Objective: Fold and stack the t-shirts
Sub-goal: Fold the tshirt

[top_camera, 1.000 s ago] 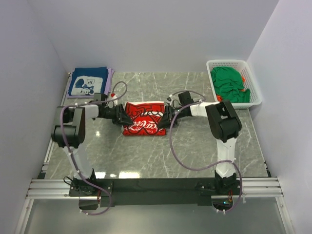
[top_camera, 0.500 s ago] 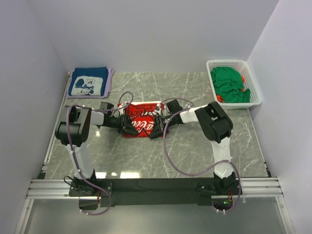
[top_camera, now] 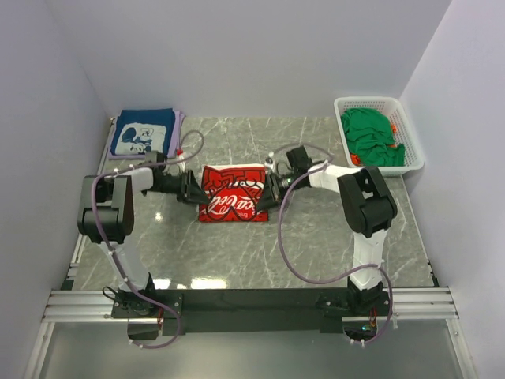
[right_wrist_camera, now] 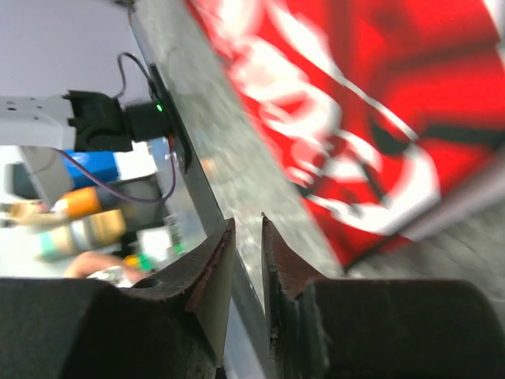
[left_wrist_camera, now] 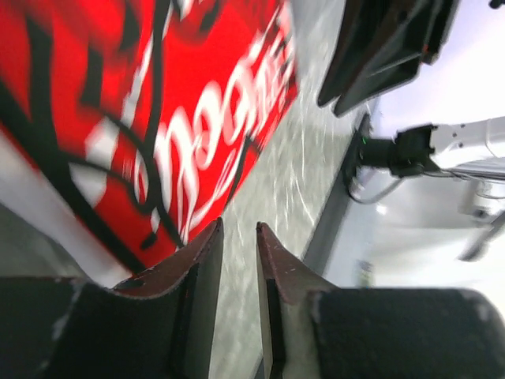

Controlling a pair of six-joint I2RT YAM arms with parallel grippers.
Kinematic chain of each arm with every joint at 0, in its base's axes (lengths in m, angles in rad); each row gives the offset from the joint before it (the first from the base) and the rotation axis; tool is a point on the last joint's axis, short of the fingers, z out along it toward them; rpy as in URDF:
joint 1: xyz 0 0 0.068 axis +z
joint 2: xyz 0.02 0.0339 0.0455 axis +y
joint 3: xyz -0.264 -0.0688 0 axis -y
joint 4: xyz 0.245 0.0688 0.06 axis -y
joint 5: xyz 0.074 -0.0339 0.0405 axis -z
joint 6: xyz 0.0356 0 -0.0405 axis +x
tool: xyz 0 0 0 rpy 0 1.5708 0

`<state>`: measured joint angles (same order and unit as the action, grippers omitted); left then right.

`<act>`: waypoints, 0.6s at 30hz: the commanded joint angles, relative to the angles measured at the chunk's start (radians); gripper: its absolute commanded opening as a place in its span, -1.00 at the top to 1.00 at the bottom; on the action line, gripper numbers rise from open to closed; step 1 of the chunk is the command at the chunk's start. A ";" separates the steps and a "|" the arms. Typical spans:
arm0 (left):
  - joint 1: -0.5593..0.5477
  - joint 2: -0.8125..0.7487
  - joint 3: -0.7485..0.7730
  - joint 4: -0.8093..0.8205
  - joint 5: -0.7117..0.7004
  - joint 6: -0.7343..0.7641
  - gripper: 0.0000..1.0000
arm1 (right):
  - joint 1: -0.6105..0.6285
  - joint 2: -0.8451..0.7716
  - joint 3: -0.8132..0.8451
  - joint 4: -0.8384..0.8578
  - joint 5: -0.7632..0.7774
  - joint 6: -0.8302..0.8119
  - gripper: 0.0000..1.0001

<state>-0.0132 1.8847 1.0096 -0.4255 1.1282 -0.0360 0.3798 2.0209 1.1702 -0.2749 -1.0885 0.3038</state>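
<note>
on the table, the folded red-print t-shirt is flanked by the left gripper and right gripper, both pressed nearly together, empty; folding is judged done, and a regrasp for stacking is called for.

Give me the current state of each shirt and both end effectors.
Red-print t-shirt: folded, lying mid-table.
Navy t-shirt: folded, at back left.
Green t-shirts: unfolded, bunched in the basket.
Left end effector: nearly shut, empty, at the red-print t-shirt's left edge.
Right end effector: nearly shut, empty, at its right edge.
</note>
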 commanded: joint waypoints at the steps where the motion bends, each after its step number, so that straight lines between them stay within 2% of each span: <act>1: 0.009 -0.088 0.099 0.048 0.030 0.044 0.40 | -0.024 -0.097 0.147 -0.005 0.053 -0.060 0.43; 2: 0.009 -0.087 0.098 0.133 0.028 -0.099 0.39 | -0.025 -0.084 0.173 0.041 0.073 -0.022 0.41; 4: 0.007 -0.055 0.106 0.336 0.009 -0.262 0.36 | -0.033 -0.007 0.276 0.059 0.081 0.017 0.38; 6: 0.004 -0.015 0.125 0.474 -0.008 -0.344 0.35 | -0.035 0.050 0.365 0.077 0.107 0.041 0.37; 13: -0.002 0.177 0.241 0.681 -0.159 -0.562 0.25 | -0.055 0.290 0.522 0.212 0.145 0.208 0.35; 18: 0.001 0.269 0.296 0.596 -0.302 -0.552 0.28 | -0.105 0.396 0.559 0.230 0.211 0.326 0.37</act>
<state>-0.0109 2.1277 1.2552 0.1555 0.9363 -0.5457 0.3183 2.3917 1.6814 -0.0795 -0.9329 0.5381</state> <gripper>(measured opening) 0.367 0.323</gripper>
